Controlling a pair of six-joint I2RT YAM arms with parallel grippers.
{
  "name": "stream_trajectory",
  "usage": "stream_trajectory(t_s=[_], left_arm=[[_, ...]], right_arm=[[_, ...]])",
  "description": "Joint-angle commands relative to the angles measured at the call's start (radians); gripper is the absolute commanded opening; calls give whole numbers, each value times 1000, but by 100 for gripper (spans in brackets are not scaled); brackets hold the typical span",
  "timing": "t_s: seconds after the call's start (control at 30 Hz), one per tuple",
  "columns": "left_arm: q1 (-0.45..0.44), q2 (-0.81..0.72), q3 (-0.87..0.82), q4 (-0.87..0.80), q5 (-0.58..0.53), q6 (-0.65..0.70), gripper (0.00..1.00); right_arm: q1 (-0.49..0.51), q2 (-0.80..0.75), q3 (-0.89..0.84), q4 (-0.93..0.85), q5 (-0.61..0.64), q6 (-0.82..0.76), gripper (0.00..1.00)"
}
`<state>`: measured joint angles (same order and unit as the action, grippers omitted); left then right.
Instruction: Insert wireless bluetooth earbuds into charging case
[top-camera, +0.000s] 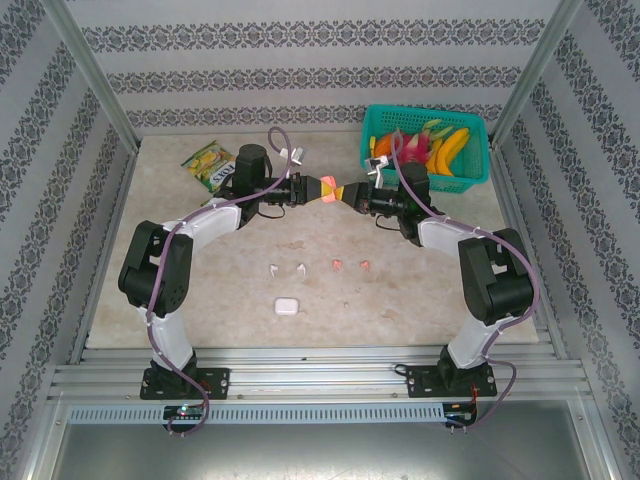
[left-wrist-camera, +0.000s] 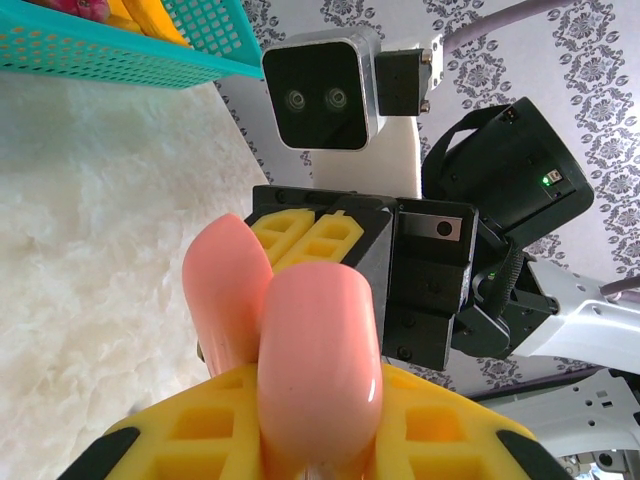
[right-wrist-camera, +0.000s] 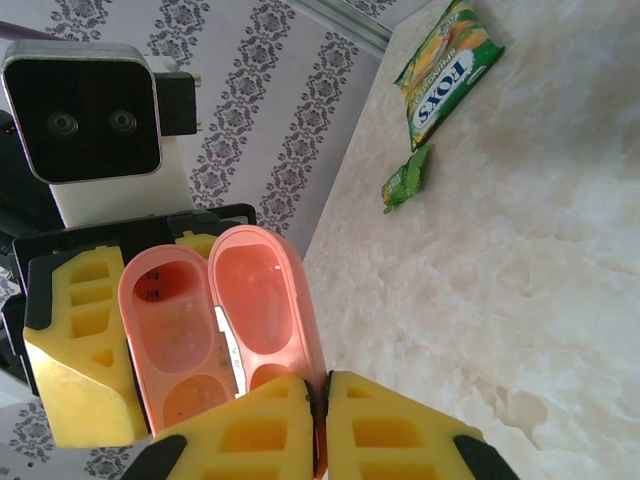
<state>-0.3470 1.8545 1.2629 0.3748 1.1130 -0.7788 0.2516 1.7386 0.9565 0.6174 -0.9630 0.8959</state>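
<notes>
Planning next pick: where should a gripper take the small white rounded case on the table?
Probably from straight above, closing across the long near and far edges of the small white rounded plastic case: it lies flat, narrower that way.

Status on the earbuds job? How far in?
Done: pink case is up and hinged open, wells empty. In hand: left gripper and right gripper both clamp it mid-air. Left: two white earbuds and two coral earbuds lie loose on the table; white case sits shut.
</notes>
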Motion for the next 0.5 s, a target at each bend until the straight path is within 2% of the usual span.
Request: stream_trajectory(t_s=[0.0, 0.1, 0.2, 0.3, 0.47], left_arm=[[-23, 10, 18, 24, 21, 22, 1], [-24, 8, 15, 20, 12, 25, 4], [-24, 9, 15, 13, 5, 31, 12], [-23, 9, 14, 7, -6, 37, 30], [-23, -11, 14, -22, -35, 66, 68]], right_arm=[[8, 4, 16, 49, -6, 12, 8], [8, 2, 19, 50, -5, 14, 4], [8, -1, 18, 47, -3, 14, 0], [7, -5, 19, 41, 2, 12, 0], [-2, -13, 19, 12, 19, -3, 0]])
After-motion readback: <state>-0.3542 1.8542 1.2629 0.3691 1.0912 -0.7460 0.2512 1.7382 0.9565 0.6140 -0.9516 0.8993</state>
